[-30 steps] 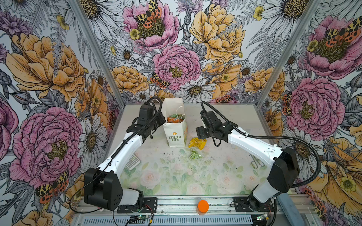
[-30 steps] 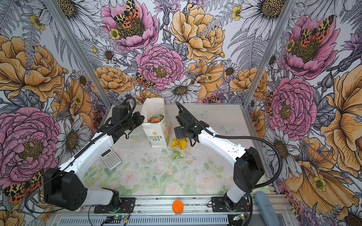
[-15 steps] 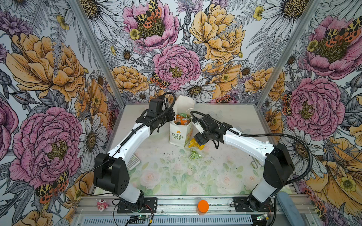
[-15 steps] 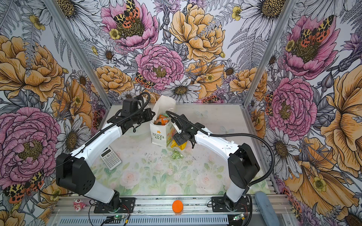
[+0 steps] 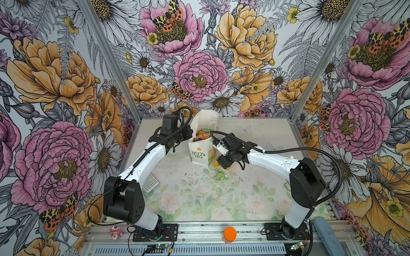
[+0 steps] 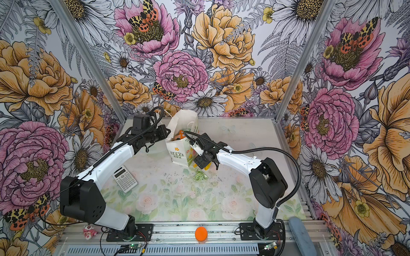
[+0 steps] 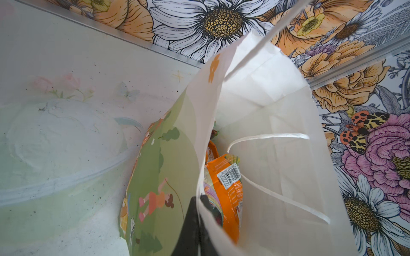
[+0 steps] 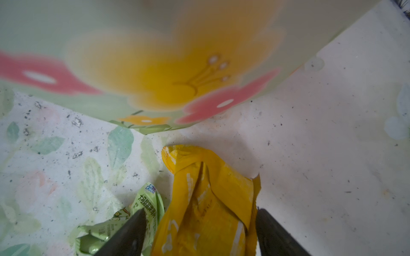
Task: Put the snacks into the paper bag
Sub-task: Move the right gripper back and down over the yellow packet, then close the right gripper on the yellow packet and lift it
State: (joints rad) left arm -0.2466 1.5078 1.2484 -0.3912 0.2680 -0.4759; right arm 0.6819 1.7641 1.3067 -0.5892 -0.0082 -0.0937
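The white paper bag (image 5: 199, 153) (image 6: 178, 153) with its green "LOVE LIFE" print stands tilted at mid-table. My left gripper (image 5: 190, 137) (image 6: 166, 136) (image 7: 199, 199) is shut on the bag's (image 7: 266, 110) left rim, with one finger inside and one outside. Orange snack packets (image 5: 203, 133) (image 6: 180, 134) (image 7: 228, 177) lie inside. My right gripper (image 5: 218, 165) (image 6: 198, 165) (image 8: 199, 212) is open and low at the bag's right wall (image 8: 155, 66), its fingers above a yellow packet (image 5: 215, 164) (image 8: 210, 195) on the table. A pale green packet (image 5: 220, 176) (image 6: 200, 175) (image 8: 142, 206) lies beside it.
A calculator (image 5: 150, 182) (image 6: 124, 179) lies by the left arm. On the front rail stand an orange round-lidded jar (image 5: 230, 233) (image 6: 201, 233) and a pink-white figurine (image 5: 115, 231) (image 6: 89, 230). The flowered walls close in the back and sides.
The left arm has shifted slightly right with the bag's rim, and the bag now leans. The right gripper has come down towards the yellow packet.
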